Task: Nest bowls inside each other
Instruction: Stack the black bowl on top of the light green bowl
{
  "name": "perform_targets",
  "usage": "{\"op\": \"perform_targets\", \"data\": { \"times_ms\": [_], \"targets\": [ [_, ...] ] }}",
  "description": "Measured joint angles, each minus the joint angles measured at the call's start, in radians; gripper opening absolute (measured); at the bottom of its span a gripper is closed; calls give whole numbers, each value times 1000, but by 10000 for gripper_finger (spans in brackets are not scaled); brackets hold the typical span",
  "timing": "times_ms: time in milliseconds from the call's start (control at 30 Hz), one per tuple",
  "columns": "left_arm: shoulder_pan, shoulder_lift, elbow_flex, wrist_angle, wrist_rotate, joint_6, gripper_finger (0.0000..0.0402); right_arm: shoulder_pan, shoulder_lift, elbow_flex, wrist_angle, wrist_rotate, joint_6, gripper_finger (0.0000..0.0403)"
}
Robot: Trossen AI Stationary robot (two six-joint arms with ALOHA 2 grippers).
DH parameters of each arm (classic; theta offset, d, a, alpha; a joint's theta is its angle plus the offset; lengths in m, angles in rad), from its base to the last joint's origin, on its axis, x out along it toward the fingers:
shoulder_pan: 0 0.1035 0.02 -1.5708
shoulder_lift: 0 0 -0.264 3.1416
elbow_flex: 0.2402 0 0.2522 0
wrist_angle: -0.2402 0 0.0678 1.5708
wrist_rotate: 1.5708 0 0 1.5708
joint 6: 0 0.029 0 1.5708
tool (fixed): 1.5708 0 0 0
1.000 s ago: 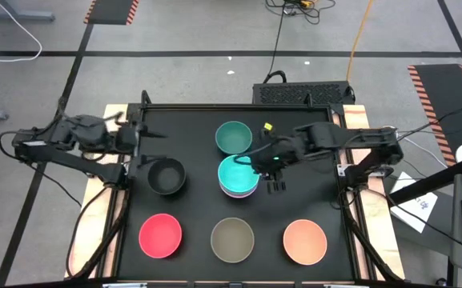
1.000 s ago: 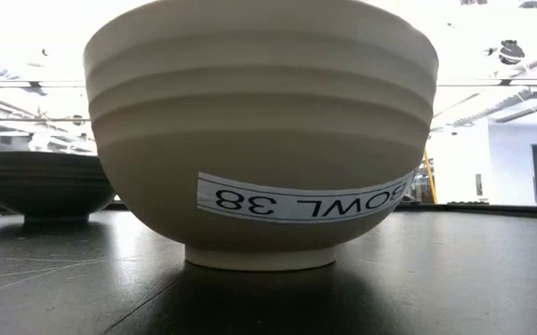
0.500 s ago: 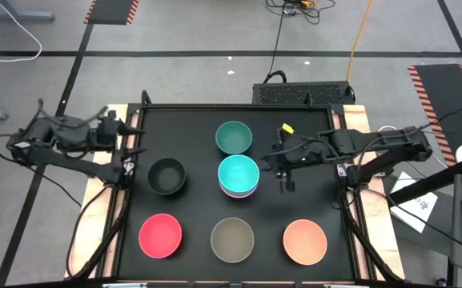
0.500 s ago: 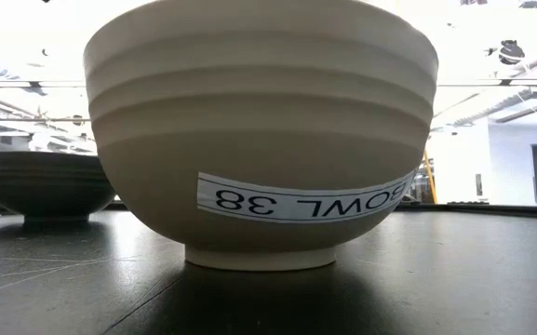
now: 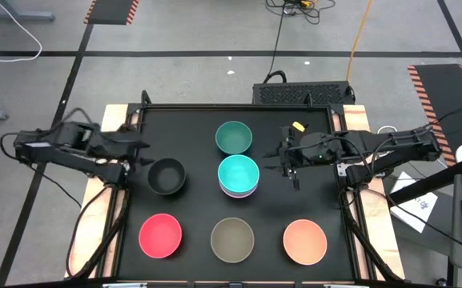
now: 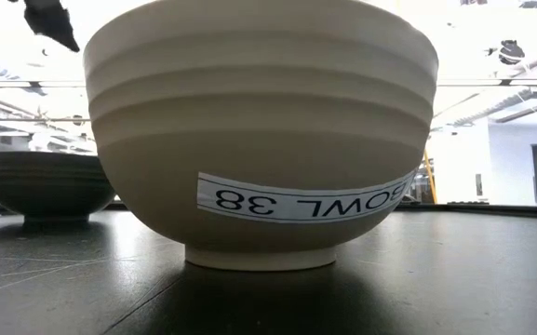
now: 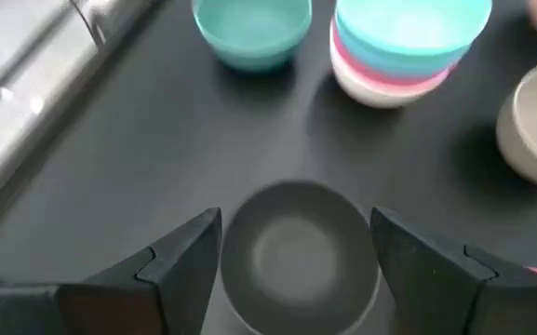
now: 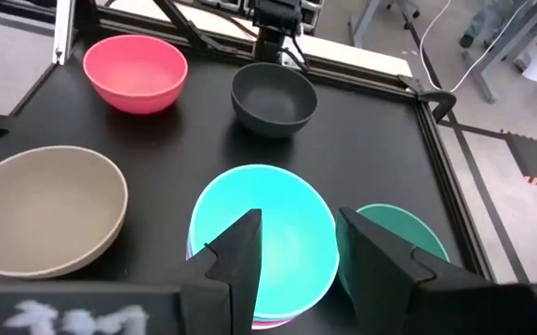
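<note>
Since the earlier frame the right gripper [image 5: 295, 170] has been drawn back rightward from the stack of bowls [image 5: 239, 177], its fingers spread and empty, while the left gripper [image 5: 141, 152] has been brought toward the black bowl [image 5: 166, 176]. That bowl is framed between the left gripper's spread fingers, making the left arm the nearer one.

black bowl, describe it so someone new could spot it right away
On the black table, find the left half, just in front of the left gripper. The black bowl sits there alone, beside the bright stack of bowls. It is the only dark bowl, nearly matching the tabletop.
</note>
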Motion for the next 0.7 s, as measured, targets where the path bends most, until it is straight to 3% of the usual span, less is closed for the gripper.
{"op": "perform_targets", "data": {
  "times_ms": [167,267,433,700],
  "targets": [
    [5,30,-125,72,138,-6,280,0,0,-20,-2,0,3,130],
    [5,63,-185,71,164,-32,280,0,0,-24,-2,-1,3,130],
    [5,107,-226,117,264,-25,280,0,0,-24,-1,-3,7,130],
    [5,183,-227,121,286,43,280,0,0,-24,-1,-3,18,130]
  ]
}}
